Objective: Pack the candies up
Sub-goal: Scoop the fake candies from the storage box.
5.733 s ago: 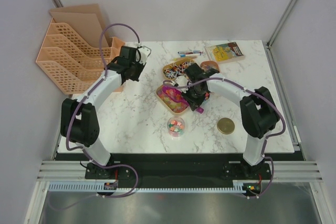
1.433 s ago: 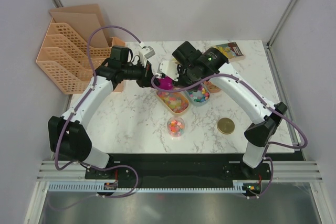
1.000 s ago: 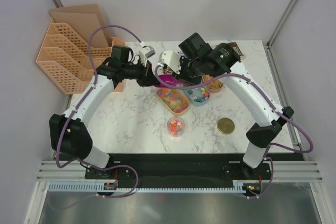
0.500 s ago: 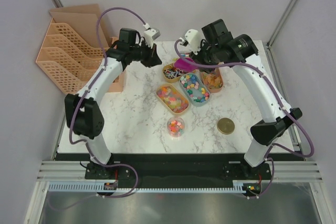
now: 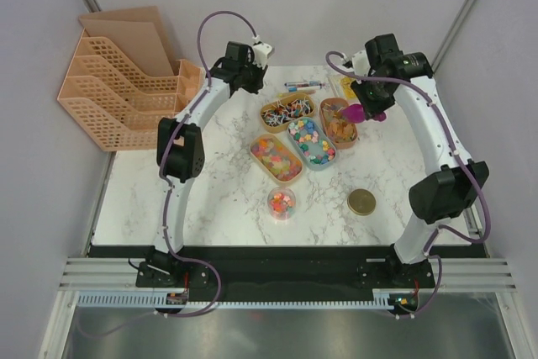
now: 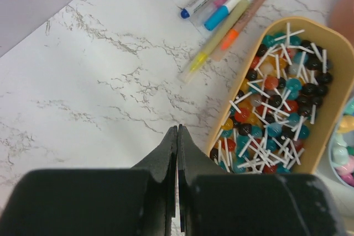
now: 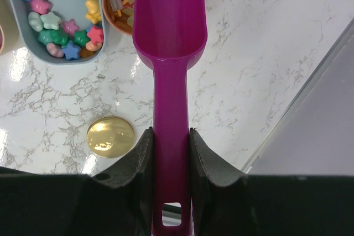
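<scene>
Right claw (image 5: 370,105) hangs over the far trays, clamped on the magenta scoop (image 5: 356,113); candies (image 5: 313,142) lie mid-table. On the left wrist, I see the left claw (image 6: 178,139) closed and empty beside the lollipop tray (image 6: 301,22). On the right wrist, the scoop's bowl is empty, I judge ready for dipping.

Left fingers (image 6: 167,161) pressed flat together; right fingers (image 7: 144,158) clamped, slightly apart.
</scene>
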Controlling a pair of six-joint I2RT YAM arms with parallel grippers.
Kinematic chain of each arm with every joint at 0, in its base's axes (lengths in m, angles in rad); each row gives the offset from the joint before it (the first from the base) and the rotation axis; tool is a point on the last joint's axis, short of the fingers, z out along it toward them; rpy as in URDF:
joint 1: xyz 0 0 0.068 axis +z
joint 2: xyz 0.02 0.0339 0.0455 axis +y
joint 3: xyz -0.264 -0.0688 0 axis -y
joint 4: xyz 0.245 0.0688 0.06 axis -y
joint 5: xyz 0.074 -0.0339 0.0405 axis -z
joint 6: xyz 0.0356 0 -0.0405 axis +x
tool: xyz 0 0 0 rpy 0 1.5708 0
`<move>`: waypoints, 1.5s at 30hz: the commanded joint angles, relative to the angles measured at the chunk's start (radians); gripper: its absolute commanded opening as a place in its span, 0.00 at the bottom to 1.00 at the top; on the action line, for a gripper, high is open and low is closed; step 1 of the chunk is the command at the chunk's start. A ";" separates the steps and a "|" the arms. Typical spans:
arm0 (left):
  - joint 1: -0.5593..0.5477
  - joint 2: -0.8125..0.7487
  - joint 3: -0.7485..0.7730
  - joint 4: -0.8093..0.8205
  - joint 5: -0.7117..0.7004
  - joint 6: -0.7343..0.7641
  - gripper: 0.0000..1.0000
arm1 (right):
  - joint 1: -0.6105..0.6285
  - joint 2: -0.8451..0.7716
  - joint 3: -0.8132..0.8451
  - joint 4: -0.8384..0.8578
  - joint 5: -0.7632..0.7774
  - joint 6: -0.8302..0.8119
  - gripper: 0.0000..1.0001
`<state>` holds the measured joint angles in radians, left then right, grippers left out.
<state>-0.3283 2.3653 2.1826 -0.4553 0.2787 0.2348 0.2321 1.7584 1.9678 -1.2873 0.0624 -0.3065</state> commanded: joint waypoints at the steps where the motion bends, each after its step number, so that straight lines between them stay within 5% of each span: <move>1: -0.029 0.011 0.104 0.058 -0.085 0.061 0.02 | 0.003 0.018 -0.023 0.016 0.017 0.046 0.00; 9: -0.037 -0.083 -0.113 0.190 -0.091 0.121 0.02 | 0.004 0.061 -0.080 -0.010 0.045 0.070 0.00; 16: -0.037 -0.049 -0.099 0.214 -0.128 0.095 0.02 | 0.004 0.078 -0.147 -0.052 0.019 0.081 0.00; 30: -0.034 -0.195 -0.352 0.233 -0.128 0.031 0.02 | 0.041 0.268 -0.006 -0.063 -0.027 0.104 0.00; 45: -0.003 -0.201 -0.334 0.156 -0.090 -0.006 0.02 | 0.073 0.398 0.082 -0.047 -0.042 0.135 0.00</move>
<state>-0.3439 2.2147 1.8130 -0.2848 0.1650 0.2630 0.2928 2.1265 2.0243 -1.3460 0.0658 -0.1940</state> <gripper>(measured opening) 0.028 0.314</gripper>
